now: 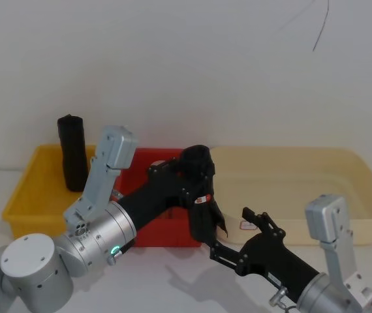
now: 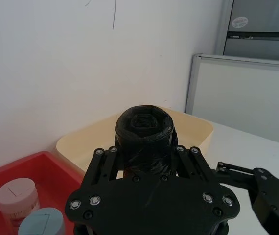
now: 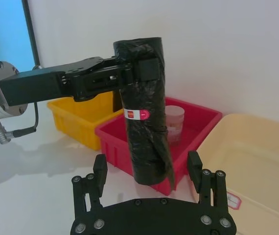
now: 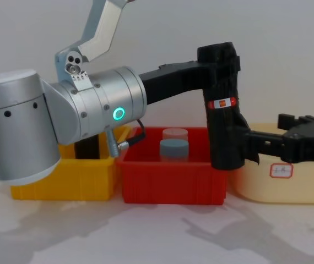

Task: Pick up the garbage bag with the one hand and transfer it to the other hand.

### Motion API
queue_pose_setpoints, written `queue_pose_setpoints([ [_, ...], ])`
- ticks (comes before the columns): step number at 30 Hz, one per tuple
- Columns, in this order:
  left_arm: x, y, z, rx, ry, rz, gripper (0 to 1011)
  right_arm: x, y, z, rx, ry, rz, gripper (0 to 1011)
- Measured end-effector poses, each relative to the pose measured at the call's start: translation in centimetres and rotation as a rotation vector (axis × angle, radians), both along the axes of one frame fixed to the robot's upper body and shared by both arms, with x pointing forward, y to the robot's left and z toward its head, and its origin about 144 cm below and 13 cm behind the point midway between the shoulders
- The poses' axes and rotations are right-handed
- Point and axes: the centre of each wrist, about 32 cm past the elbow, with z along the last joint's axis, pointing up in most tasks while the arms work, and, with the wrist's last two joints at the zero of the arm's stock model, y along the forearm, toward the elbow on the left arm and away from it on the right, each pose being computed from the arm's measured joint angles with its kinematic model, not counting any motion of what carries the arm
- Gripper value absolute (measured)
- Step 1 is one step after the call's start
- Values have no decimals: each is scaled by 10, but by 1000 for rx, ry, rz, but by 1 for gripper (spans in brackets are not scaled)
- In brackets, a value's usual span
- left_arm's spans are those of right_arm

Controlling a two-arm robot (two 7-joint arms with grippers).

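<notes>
The garbage bag, a tall black roll with a red-and-white band, hangs upright in the air over the front of the red bin. My left gripper, on the arm with the green-cyan ring, is shut on the roll's upper part. My right gripper comes in from the right and stands open. Its fingers are still just short of the roll's lower part. In the chest view a right finger reaches the bag; whether they touch I cannot tell.
A yellow bin on the left holds a plain black roll. The red bin holds two lidded jars. A wide cream tray sits to the right, behind the right arm. A white wall stands close behind.
</notes>
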Motion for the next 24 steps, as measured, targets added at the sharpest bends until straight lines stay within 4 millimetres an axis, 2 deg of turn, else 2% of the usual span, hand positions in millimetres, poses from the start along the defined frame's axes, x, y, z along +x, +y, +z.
queue_pose_setpoints([
  [24,0,0,0,0,0,0,445,31,15,-9,-20,-26,29,999],
])
